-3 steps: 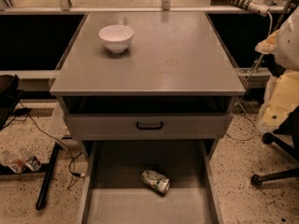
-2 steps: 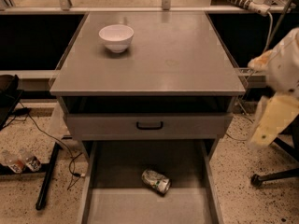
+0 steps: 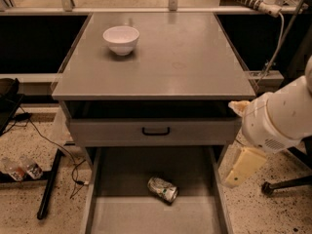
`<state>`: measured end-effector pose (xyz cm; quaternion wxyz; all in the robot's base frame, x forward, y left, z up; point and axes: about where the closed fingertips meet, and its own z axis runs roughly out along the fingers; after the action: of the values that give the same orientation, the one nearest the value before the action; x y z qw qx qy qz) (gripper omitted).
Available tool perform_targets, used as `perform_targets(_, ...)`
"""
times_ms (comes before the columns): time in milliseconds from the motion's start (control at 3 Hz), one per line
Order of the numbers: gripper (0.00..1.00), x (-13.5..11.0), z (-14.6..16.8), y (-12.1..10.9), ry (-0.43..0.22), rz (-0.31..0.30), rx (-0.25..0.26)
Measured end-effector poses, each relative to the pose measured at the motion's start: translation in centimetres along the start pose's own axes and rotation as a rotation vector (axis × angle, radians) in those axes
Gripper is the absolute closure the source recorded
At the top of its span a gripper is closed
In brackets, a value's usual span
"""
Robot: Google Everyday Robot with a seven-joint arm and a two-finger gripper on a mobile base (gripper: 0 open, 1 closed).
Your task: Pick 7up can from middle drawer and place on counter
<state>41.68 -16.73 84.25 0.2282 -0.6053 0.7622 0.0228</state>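
The 7up can (image 3: 163, 189) lies on its side, dented, on the floor of the open middle drawer (image 3: 129, 216), near its middle. The counter (image 3: 175, 62) is the wide grey top above it. My gripper (image 3: 242, 166) hangs at the right of the cabinet, just outside the drawer's right wall, above and to the right of the can and apart from it. The white arm (image 3: 278, 116) behind it reaches in from the right edge. The gripper holds nothing that shows.
A white bowl (image 3: 121, 39) stands on the counter's back left. A partly open upper drawer front with a black handle (image 3: 156, 130) overhangs the middle drawer's back. Cables and a black pole (image 3: 51, 184) lie on the floor at left; a chair base (image 3: 287, 184) stands at right.
The arm has swung left and down from the right edge, bringing the gripper closer to the open drawer's right side. The can and the bowl have not moved.
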Motion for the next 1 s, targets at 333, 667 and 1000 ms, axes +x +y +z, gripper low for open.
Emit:
perform_targets(333, 0.0, -0.3, 0.2, -0.8, -0.011, 0.001, 0.038)
perform_targets(667, 0.0, -0.3, 0.3, -0.8, -0.011, 0.0, 0.037)
perform_targets(1000, 0.0, -0.8, 1.3, -0.2, -0.023, -0.015, 0.026)
